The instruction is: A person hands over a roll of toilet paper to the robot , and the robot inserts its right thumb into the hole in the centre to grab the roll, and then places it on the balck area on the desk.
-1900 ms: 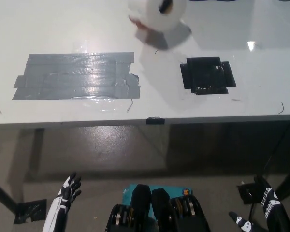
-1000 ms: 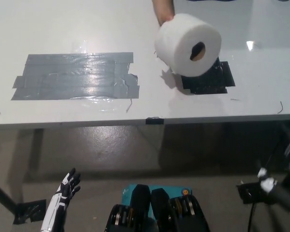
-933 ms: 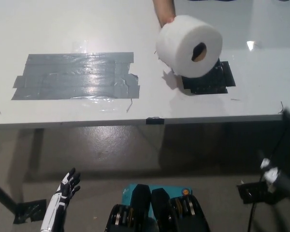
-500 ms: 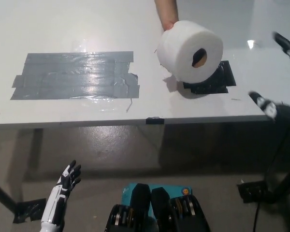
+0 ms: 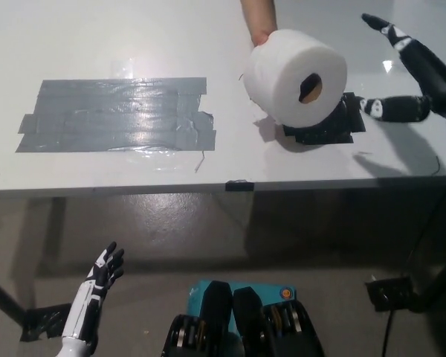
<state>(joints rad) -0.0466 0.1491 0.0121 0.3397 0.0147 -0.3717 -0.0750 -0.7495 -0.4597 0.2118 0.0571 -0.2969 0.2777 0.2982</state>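
A person's hand [image 5: 259, 16] reaches in from the top and holds a white roll of toilet paper [image 5: 293, 76] above the desk, its centre hole facing me. The roll hides part of the black area [image 5: 337, 123] on the white desk [image 5: 97, 44]. My black right hand [image 5: 415, 78] is raised at the right, open, with fingers spread, just right of the roll and apart from it. My white left hand [image 5: 97, 286] rests low at the lower left, below the desk edge, open.
A large patch of grey tape [image 5: 115, 115] lies on the left half of the desk. The desk's front edge [image 5: 230, 186] runs across the picture. Below it are the floor and a table leg [image 5: 0, 301] at the lower left.
My right hand has risen from below the desk edge and moved left toward the roll. The person brought the roll down from the far side to over the black area.
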